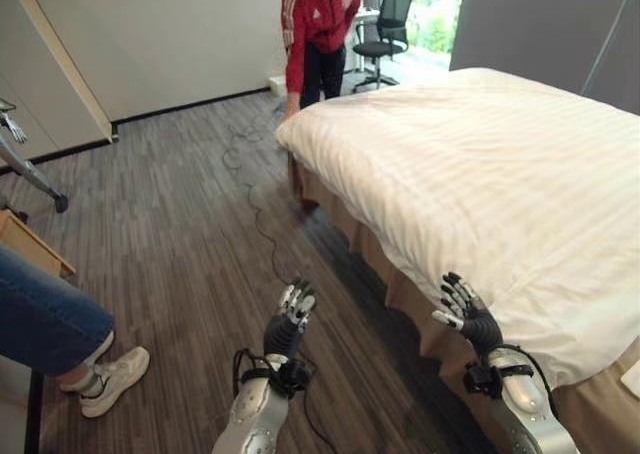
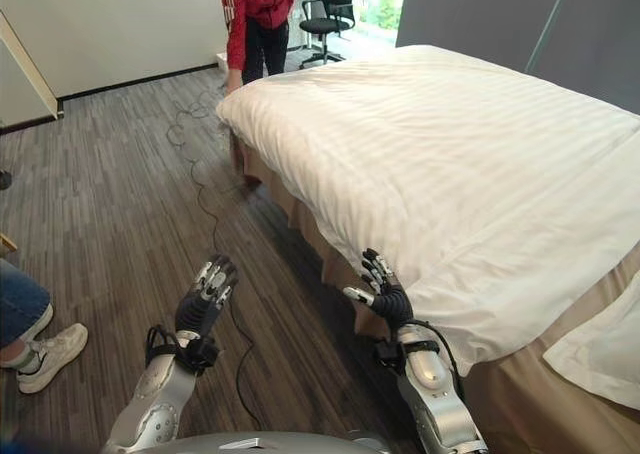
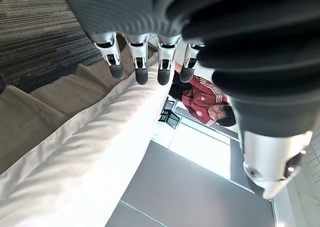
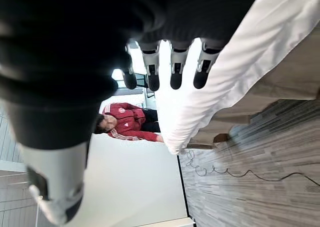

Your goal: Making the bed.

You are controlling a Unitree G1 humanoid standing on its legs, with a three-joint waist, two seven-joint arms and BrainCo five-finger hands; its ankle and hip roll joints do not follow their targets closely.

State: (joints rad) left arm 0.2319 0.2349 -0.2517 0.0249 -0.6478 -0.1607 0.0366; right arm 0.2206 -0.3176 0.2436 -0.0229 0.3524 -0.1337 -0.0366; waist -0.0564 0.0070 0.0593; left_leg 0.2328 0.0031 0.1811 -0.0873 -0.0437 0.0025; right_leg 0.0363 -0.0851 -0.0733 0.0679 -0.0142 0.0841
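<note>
Along the near side of the bed [image 1: 340, 219], from about 12 o'clock round to 3 o'clock of the head view, the white duvet [image 2: 470, 174] is lying spread over the mattress, its edge hanging over the tan bed skirt [image 2: 520, 389]. The right hand [image 2: 385, 292] is hovering just beside that hanging edge at 5 o'clock, fingers straight and apart, holding nothing. The left hand [image 2: 208, 292] is hanging over the floor [image 1: 170, 224] at 7 o'clock, well apart from the bed, fingers relaxed and empty. The duvet is probably soft, light and bulky, apt to slide and bunch; the hem near the right hand looks the best hold. A person in red [image 1: 318, 29] is bending at the far corner, at 11 o'clock. A white bin is partly showing by the far wall.
</note>
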